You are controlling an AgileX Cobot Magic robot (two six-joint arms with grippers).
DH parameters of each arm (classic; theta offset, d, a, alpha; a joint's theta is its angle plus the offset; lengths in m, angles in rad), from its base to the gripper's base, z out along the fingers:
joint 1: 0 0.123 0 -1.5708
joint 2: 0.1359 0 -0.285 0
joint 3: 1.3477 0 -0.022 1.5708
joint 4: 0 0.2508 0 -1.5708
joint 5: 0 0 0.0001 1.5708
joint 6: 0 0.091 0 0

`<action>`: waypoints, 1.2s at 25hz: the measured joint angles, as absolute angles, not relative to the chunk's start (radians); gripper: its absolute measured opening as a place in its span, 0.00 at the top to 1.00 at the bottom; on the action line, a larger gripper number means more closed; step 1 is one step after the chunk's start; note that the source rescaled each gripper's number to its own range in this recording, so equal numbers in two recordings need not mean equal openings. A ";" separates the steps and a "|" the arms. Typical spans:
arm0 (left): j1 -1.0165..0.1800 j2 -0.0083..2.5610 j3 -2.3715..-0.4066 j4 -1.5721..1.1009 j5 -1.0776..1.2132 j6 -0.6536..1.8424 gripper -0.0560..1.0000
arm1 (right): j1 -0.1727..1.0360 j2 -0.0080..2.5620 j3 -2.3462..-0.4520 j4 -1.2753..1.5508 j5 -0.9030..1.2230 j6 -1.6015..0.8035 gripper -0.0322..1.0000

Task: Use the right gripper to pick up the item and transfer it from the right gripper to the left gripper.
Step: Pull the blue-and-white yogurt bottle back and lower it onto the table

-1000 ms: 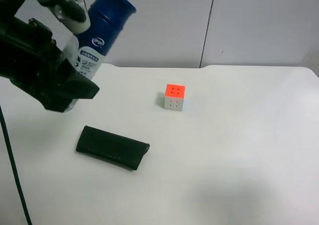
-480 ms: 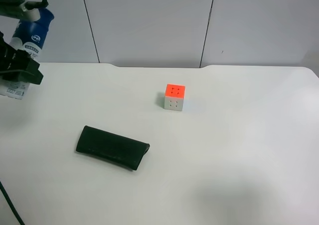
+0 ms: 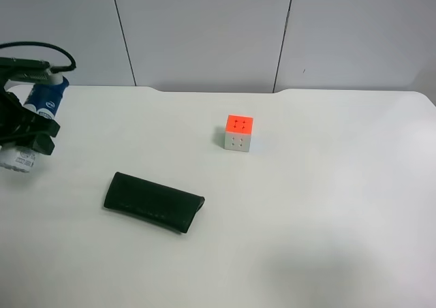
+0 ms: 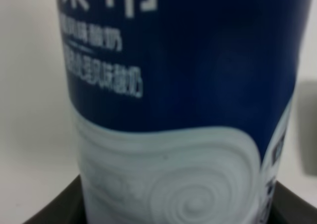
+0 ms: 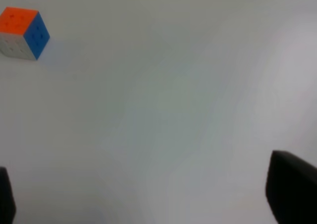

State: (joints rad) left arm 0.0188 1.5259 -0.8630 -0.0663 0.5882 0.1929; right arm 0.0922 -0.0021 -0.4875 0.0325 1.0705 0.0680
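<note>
The item, a white bottle with a blue label, is tilted and held at the table's far left edge in the exterior high view. My left gripper is shut around its middle. In the left wrist view the bottle fills the frame, with dark fingers at its sides. My right gripper is open and empty above bare table, with one fingertip in each lower corner of its view. The right gripper does not show in the exterior high view.
An orange-and-white puzzle cube stands near the table's middle and also shows in the right wrist view. A flat dark case lies on the white table. A black cable loops above the left arm.
The left arm, holding the bottle, has swung from close to the camera out to the exterior high view's far left and lower toward the table. The cube and case have not moved.
</note>
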 joint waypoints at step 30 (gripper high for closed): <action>0.021 1.820 -0.842 -0.084 0.429 0.160 0.11 | 0.092 -0.002 -0.488 0.032 1.070 0.068 0.00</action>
